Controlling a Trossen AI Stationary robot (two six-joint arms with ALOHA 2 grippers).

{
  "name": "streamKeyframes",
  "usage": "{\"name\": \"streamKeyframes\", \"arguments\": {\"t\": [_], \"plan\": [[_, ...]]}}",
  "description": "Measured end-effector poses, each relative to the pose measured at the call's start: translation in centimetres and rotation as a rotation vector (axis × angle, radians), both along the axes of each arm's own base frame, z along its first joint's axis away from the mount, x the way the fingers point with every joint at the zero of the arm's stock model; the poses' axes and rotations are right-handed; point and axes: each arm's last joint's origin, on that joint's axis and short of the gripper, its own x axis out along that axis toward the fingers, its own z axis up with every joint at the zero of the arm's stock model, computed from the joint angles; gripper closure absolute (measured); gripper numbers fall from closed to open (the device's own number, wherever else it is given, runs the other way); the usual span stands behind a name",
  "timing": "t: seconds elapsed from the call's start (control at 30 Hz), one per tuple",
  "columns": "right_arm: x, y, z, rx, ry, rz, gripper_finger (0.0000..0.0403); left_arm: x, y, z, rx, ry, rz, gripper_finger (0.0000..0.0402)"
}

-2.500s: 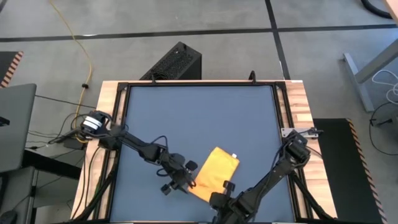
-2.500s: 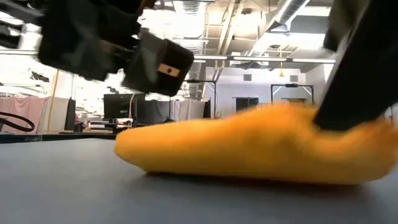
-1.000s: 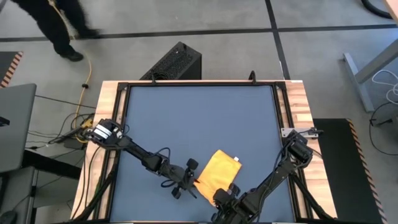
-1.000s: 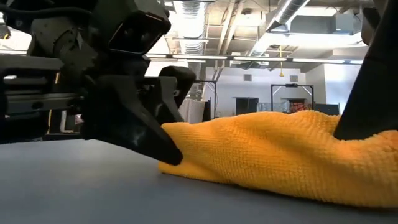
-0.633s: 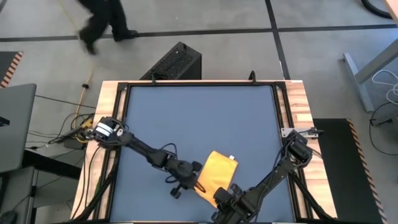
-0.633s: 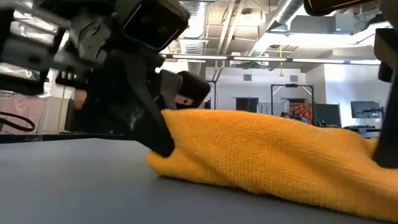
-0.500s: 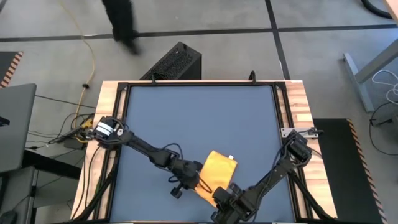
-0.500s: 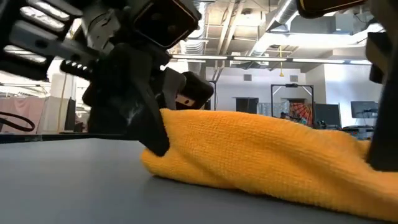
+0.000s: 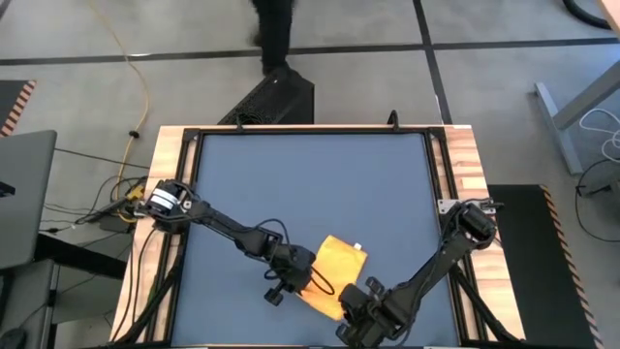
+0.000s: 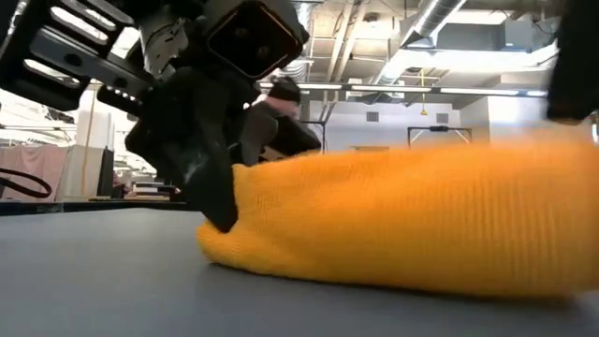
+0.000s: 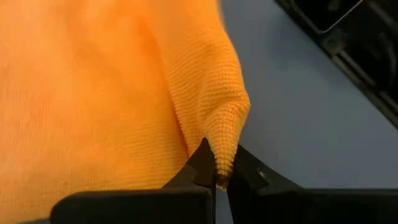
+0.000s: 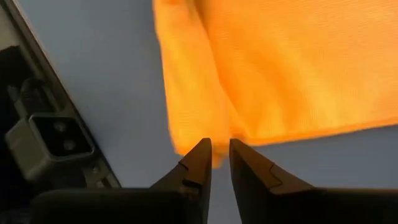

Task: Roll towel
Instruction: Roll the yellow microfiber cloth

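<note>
Left hand (image 9: 302,281) (image 9: 360,294) pinching towel (image 9: 335,269)

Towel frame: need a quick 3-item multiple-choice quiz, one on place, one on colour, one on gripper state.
1. Where on the table does the towel lie?
A. near edge, between both grippers
B. far edge
C. centre

2. What colour is the towel?
A. blue
B. yellow
C. white

3. What is the left gripper doing?
A. open above the table
B. parked off the table
C. shut on a towel corner

Answers: 1 A, the high view shows it low between the left gripper and the right gripper. 2 B, bright yellow in every view. 3 C, the left wrist view shows cloth pinched between the fingertips.
</note>
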Motion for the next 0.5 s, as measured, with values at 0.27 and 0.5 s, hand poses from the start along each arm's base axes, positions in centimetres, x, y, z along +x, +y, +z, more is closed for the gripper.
{"name": "streamKeyframes", "arguments": {"t": [0.27, 0.5], "plan": [[0.0, 0.9, -0.6, -0.082, -0.048, 0.107, 0.0315, 0.3, 1.1, 0.0, -0.007, 0.012, 0.039, 0.0401], [1.4, 1.3, 0.0, -0.14, -0.184, 0.232, 0.0314, 0.4, 1.5, 0.0, -0.026, 0.027, 0.035, 0.0401]]}}
